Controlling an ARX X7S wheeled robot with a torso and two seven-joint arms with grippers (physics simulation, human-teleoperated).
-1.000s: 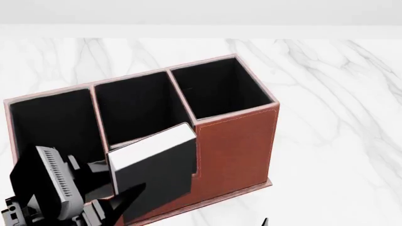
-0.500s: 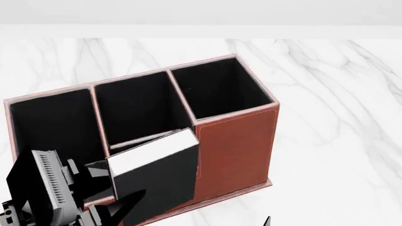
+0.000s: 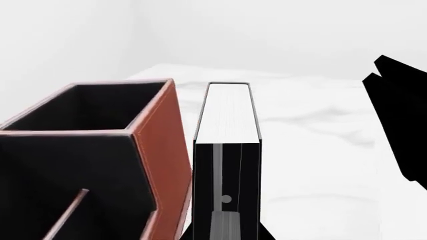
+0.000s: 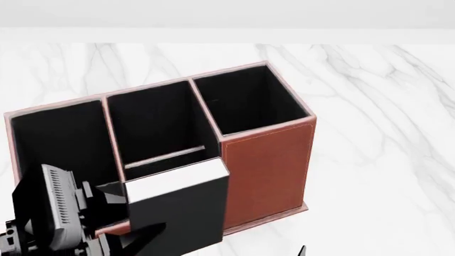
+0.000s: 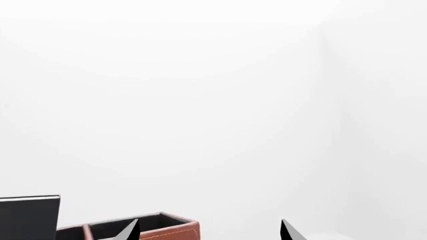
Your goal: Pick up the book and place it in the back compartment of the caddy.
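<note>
The black book (image 4: 178, 213) with white page edges stands upright against the near side of the reddish-brown caddy (image 4: 267, 165), hiding its low wall. My left gripper (image 4: 131, 213) is shut on the book's left edge. Just beyond the book's top, a strip of the front compartment (image 4: 167, 164) shows below the thin divider (image 4: 163, 153). In the left wrist view the book (image 3: 227, 150) runs beside the brown wall of the caddy (image 3: 163, 165), held in the left gripper (image 3: 225, 231). My right gripper (image 5: 209, 232) is open and empty, facing the caddy (image 5: 167, 232) and the book (image 5: 30, 217).
The caddy stands on a white marble table (image 4: 376, 106). Its two tall end cells (image 4: 249, 98) and the deeper middle cell (image 4: 153, 120) are black-lined and hold nothing. A tip of the right gripper (image 4: 301, 250) shows at the bottom edge of the head view.
The book has come toward me with the left gripper, from over the thin divider to the near low wall, uncovering the divider.
</note>
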